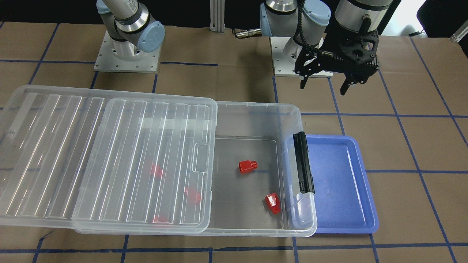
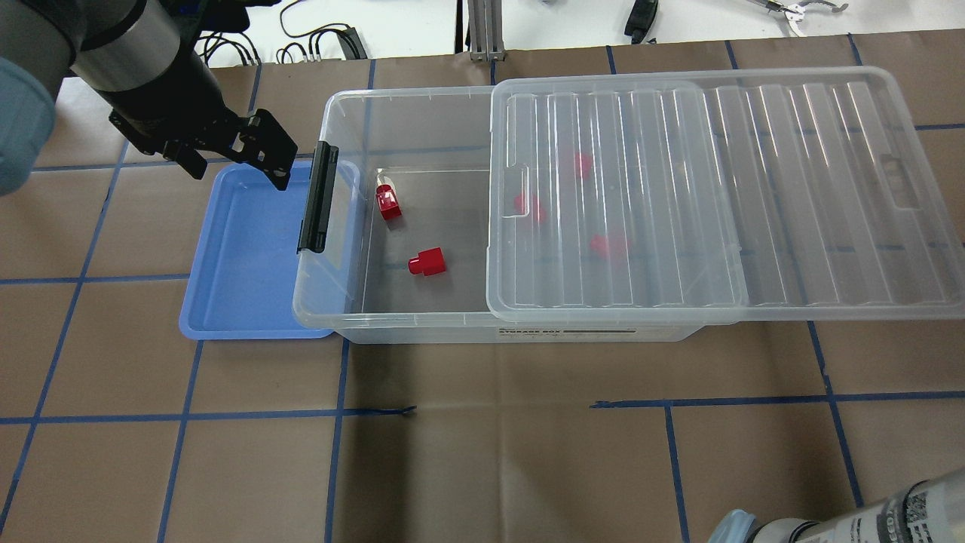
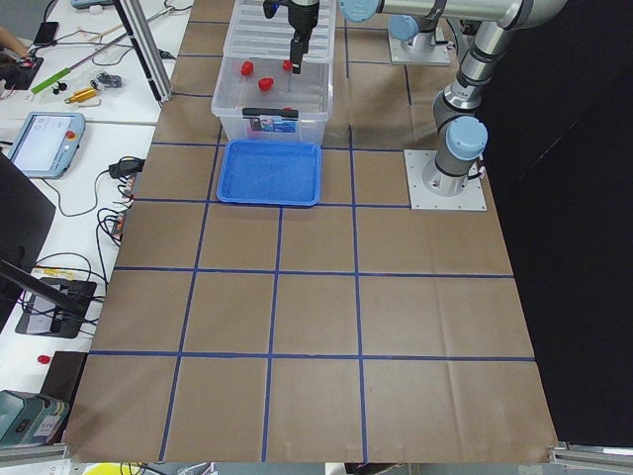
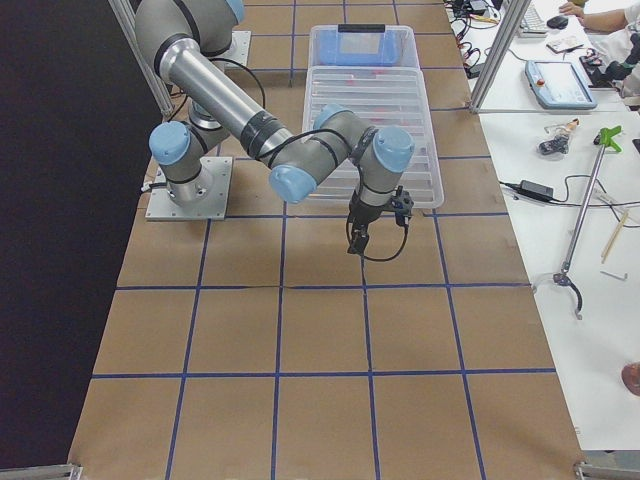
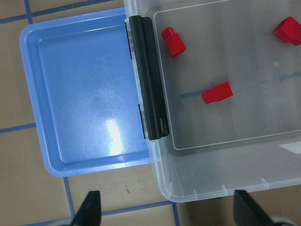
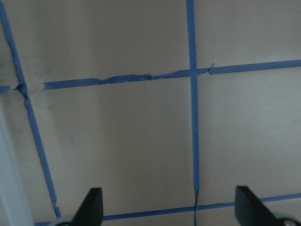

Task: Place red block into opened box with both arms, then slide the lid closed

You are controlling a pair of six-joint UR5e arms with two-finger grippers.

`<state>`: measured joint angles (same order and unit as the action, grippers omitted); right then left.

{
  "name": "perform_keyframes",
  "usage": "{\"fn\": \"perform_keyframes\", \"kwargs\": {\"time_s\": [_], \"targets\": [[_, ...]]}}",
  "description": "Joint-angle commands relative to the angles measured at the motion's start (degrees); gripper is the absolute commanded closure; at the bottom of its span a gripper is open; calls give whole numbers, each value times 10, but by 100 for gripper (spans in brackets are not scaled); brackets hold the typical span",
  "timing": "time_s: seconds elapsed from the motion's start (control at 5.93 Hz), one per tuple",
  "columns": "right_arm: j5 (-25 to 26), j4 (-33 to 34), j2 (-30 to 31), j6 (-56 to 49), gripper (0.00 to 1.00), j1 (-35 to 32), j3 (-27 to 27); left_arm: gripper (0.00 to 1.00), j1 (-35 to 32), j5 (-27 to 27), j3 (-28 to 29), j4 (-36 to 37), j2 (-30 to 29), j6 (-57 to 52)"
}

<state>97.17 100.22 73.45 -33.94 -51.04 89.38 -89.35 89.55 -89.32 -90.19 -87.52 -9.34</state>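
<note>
Five stubbed red blocks (image 1: 248,166) inside box (image 1: 256,108).

One line of print can be read: "STORAGE BOX", in small dark capitals on a narrow strip label (image 2: 528,331) on the outer long wall of the box (image 2: 422,329). In the overhead view the strip lies well apart from the left hand (image 2: 239,175), which hovers near the latch (image 2: 317,196). It sits away from that end, on the wall toward the robot. A dark bar follows the words along the strip and shows nothing legible. A second label (image 3: 272,122) sits under the latch on the short end wall nearest that hand, too small to read. A black-and-white code patch (image 2: 916,501) on the right arm (image 2: 829,528) is too blurred to read.
</note>
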Motion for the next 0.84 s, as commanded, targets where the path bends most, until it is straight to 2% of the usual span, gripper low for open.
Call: {"fn": "perform_keyframes", "kwargs": {"time_s": [0.0,0.67], "targets": [[-36,0,12,9,0,-30,28,2,1,-8,7,-19,2,24],[-39,-1,30,90,0,-102,34,2,1,-10,-4,-15,4,15]]}}
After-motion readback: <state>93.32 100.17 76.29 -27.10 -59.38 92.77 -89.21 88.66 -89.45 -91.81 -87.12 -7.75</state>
